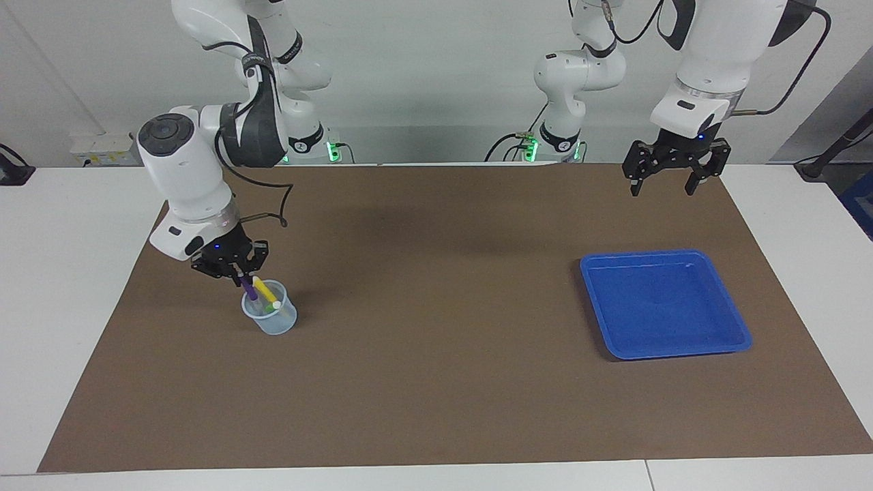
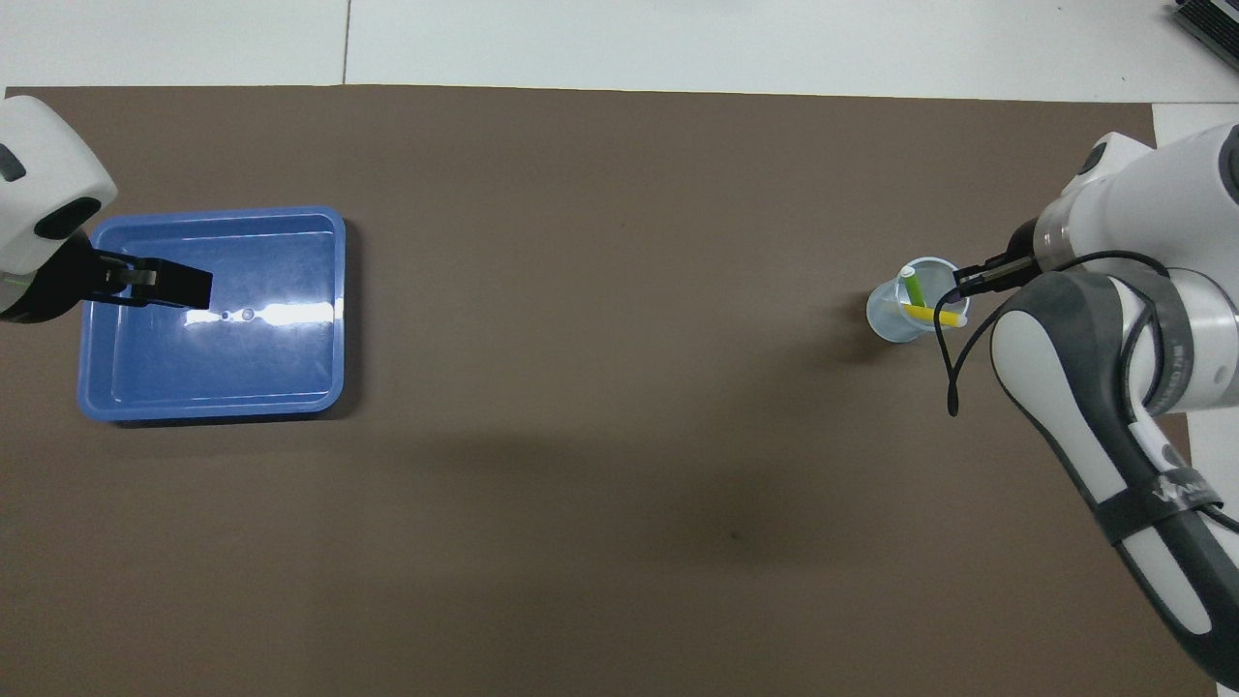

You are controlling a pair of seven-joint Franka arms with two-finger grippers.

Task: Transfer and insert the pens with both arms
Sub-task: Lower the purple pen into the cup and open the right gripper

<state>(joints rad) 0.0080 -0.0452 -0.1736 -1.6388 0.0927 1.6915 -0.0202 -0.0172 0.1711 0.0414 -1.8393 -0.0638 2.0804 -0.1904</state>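
Observation:
A clear plastic cup (image 1: 270, 315) (image 2: 915, 312) stands on the brown mat toward the right arm's end of the table. A yellow pen (image 1: 266, 292) (image 2: 931, 316) and a green pen (image 1: 271, 308) (image 2: 911, 288) lean inside it. My right gripper (image 1: 235, 274) (image 2: 963, 284) sits just above the cup's rim, shut on the top of the purple pen (image 1: 248, 289), whose lower end is inside the cup. My left gripper (image 1: 665, 185) (image 2: 184, 286) hangs open and empty, high over the edge of the blue tray (image 1: 665, 303) (image 2: 213, 358).
The blue tray lies on the mat toward the left arm's end and holds nothing. The brown mat (image 1: 436, 382) covers most of the white table. A black cable (image 2: 953, 373) loops down beside the right arm near the cup.

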